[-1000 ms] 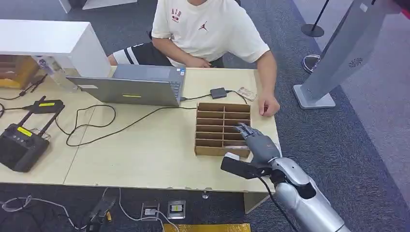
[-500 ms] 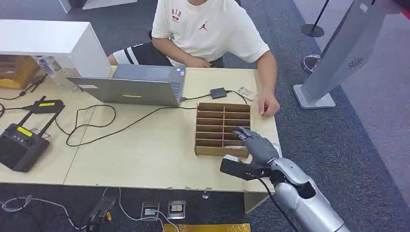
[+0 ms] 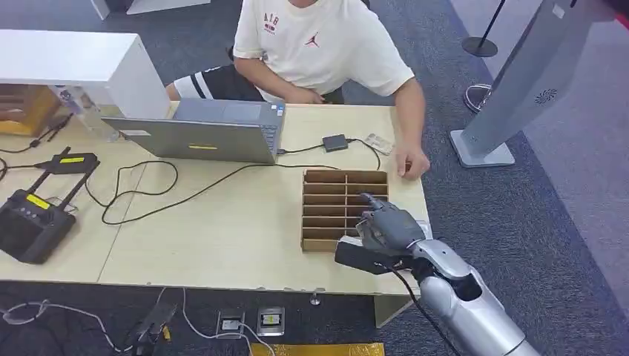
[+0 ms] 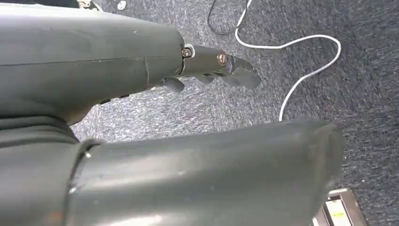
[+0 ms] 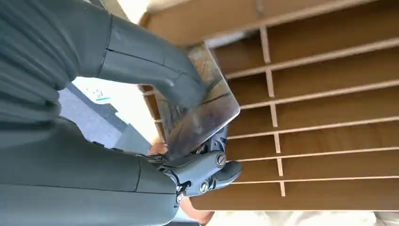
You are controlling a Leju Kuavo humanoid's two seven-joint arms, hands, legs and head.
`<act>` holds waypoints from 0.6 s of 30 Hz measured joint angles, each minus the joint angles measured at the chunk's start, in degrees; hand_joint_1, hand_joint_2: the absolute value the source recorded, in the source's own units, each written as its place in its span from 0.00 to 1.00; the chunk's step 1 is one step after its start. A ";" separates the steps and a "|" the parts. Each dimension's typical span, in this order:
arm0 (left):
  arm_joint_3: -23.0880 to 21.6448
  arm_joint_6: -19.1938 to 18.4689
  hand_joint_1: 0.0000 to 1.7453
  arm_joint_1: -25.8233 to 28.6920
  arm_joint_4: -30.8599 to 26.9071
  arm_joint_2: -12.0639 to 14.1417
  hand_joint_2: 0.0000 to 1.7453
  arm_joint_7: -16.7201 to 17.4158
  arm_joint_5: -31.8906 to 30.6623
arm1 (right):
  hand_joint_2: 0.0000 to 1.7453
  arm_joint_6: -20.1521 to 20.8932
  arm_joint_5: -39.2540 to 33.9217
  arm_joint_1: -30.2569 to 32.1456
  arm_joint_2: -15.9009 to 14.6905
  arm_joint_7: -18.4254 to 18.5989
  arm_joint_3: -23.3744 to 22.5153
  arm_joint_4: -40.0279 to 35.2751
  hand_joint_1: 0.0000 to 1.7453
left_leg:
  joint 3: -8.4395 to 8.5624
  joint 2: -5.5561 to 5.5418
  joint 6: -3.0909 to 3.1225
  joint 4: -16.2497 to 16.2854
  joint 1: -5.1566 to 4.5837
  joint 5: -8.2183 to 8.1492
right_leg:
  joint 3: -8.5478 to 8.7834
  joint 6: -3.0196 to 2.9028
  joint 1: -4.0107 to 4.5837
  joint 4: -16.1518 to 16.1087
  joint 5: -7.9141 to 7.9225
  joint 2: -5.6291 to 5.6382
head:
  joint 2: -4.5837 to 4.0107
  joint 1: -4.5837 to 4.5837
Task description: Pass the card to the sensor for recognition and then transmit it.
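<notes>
My right hand [image 3: 387, 227] hovers over the near right part of a brown cardboard divider box [image 3: 326, 199] on the table. In the right wrist view the thumb [image 5: 150, 66] and dark fingers [image 5: 209, 172] pinch a shiny, dark-patterned card [image 5: 200, 110] above the box's slots [image 5: 329, 99]. A small black sensor [image 3: 335, 142] lies beyond the box, cabled to the laptop. My left hand [image 4: 211, 70] hangs over carpet, fingers loosely extended, holding nothing.
A person in a white shirt sits behind the table, one hand [image 3: 412, 164] resting near its right edge beside another card [image 3: 378, 141]. A grey laptop [image 3: 200, 132], black cables [image 3: 148, 189] and a controller [image 3: 33, 219] lie to the left. A grey kiosk [image 3: 519, 81] stands to the right.
My right hand has stayed in nearly the same place and closed tighter. The divider box has slid a little toward the near table edge. The person has stayed still.
</notes>
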 joint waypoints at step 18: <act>0.00 1.38 0.00 0.07 -0.28 0.13 0.00 -0.53 0.44 | 1.00 -9.25 1.45 -1.31 0.79 0.66 -1.03 1.60 1.00 | 0.02 0.00 0.00 0.00 0.00 0.00 | 0.01 0.00 0.00 0.01 0.00 0.02 | 0.00 0.02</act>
